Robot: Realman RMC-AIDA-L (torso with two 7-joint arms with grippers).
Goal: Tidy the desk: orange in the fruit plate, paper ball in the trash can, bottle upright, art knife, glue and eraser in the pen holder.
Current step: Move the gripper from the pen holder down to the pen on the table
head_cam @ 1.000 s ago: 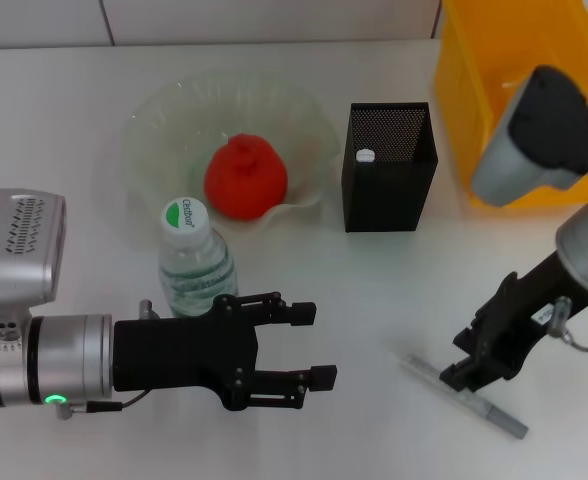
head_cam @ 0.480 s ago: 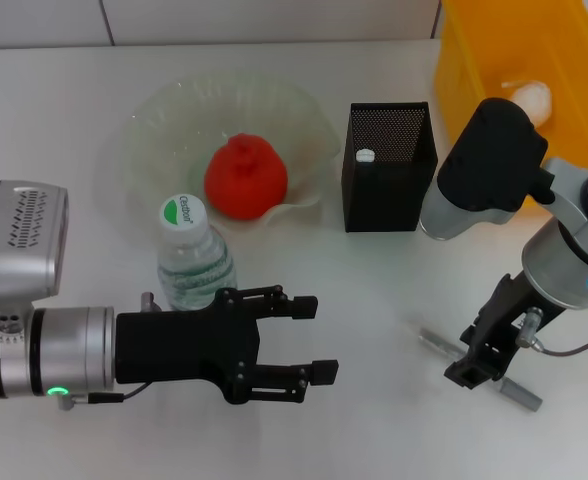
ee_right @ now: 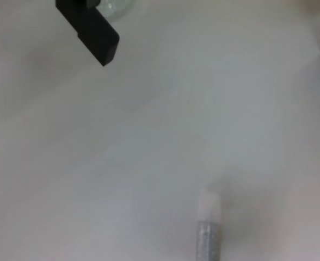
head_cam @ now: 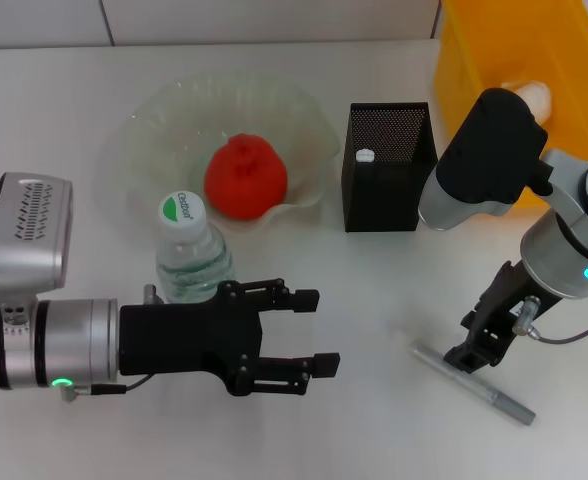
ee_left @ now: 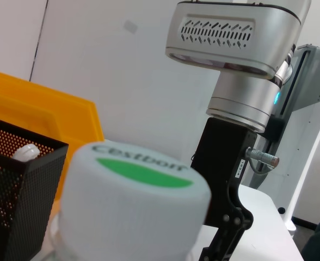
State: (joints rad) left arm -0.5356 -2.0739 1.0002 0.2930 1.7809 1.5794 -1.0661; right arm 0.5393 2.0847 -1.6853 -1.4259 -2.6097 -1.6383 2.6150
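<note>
I've got the yellow trash can (head_cam: pixel 509 70) up at two o'clock on the desk, a white paper ball (head_cam: pixel 530 96) sitting inside it. At eleven o'clock the fruit plate (head_cam: pixel 164 115) holds the orange (head_cam: pixel 245 178), which rests in its centre. My left gripper (head_cam: pixel 309 331) hangs at seven o'clock, fingers spread wide and holding nothing, just in front of the bottle (head_cam: pixel 192 255), which stands upright with its green-and-white cap (ee_left: pixel 135 201) filling my left wrist camera. The pen holder (head_cam: pixel 388 167) stands near twelve o'clock, between plate and trash can, with a white-tipped item poking up inside it. My right gripper (head_cam: pixel 483 345) is down at four o'clock, right on top of the art knife (head_cam: pixel 469 383), which lies flat and slanted on the desk; I can't tell whether its fingers are closed on the knife. My right wrist camera shows only one end of that grey bar against the bare surface.
</note>
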